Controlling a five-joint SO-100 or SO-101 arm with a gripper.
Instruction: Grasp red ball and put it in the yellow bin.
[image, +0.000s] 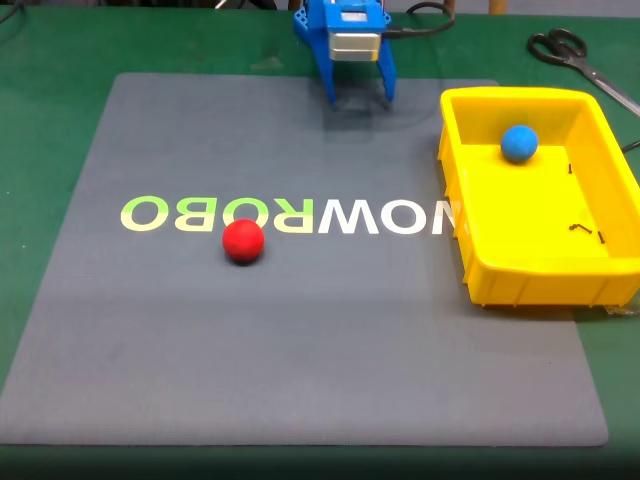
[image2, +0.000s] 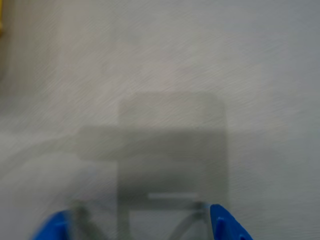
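Red ball (image: 243, 241) sits loose on the grey mat (image: 300, 330), touching the lower edge of the printed letters, well apart from the yellow bin (image: 590, 270) at right in the fixed view. Blue claw (image: 360, 96) hangs at the mat's far edge, jaws spread open, nothing in them; wrist view is blurred, blue tips at the bottom w/ bare mat between.

Risks, my guess: ball is smooth, matte, round, so a slightly off-centre pinch squirts it away & it rolls. Bin is hard glossy plastic w/ low sloped walls; a high drop could bounce out. Blue ball (image: 519, 143) is already inside, could knock together. Scissors (image: 585, 62) lie on the green counter (image: 60, 70).
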